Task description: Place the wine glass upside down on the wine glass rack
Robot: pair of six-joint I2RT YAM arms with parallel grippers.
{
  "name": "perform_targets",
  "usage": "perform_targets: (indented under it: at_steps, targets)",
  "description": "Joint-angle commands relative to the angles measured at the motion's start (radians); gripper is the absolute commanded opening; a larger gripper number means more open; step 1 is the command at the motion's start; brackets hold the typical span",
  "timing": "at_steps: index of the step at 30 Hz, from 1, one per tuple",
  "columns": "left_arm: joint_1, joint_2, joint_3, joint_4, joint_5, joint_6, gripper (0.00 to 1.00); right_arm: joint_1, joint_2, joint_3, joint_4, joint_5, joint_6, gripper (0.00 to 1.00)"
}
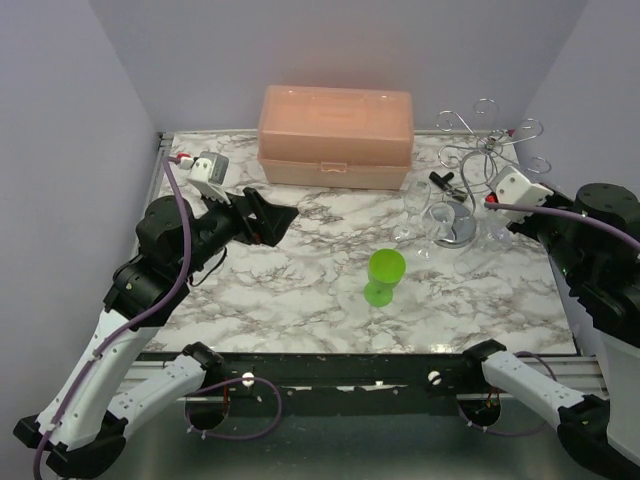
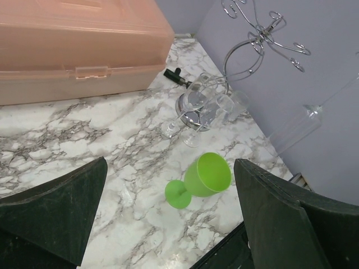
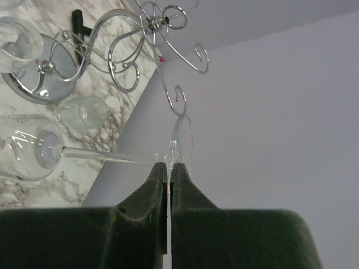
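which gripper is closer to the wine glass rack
Right. The right gripper is beside the wine glass rack, pinching a clear glass; the left gripper sits across the table.

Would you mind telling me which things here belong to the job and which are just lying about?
Part of the job:
- the wine glass, pinched by its foot in the right tool
- the wine glass rack

Just lying about:
- green goblet
- pink box
- spare clear glasses by the rack's base
- small black item

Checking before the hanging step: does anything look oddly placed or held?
The right gripper pinches the clear wine glass only by its foot's thin edge, so it hangs upside down beside the rack.
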Motion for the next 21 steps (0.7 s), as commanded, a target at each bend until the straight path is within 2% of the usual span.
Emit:
perform_targets:
  at_steps: [1,7,11,16,18,21]
  targets:
    - [0.012,-0.021,0.027,0.032,0.058,0.022,0.99,0.043,0.012,-0.001,0.049,0.161,-0.033,0.00]
    - [0.019,-0.041,0.013,0.031,0.066,0.033,0.98,0.047,0.049,0.053,0.007,0.077,-0.025,0.00]
    - [0.027,-0.047,0.007,0.029,0.070,0.043,0.99,0.047,0.133,0.189,-0.090,-0.136,0.029,0.00]
    - [0.035,-0.049,0.009,0.027,0.074,0.050,0.98,0.047,0.293,0.382,-0.103,-0.353,0.082,0.00]
    - [0.037,-0.056,0.008,0.027,0.068,0.048,0.98,0.048,0.356,0.433,-0.069,-0.424,0.108,0.00]
    - [0.039,-0.070,0.000,0.029,0.052,0.044,0.98,0.047,0.427,0.417,0.118,-0.378,0.163,0.00]
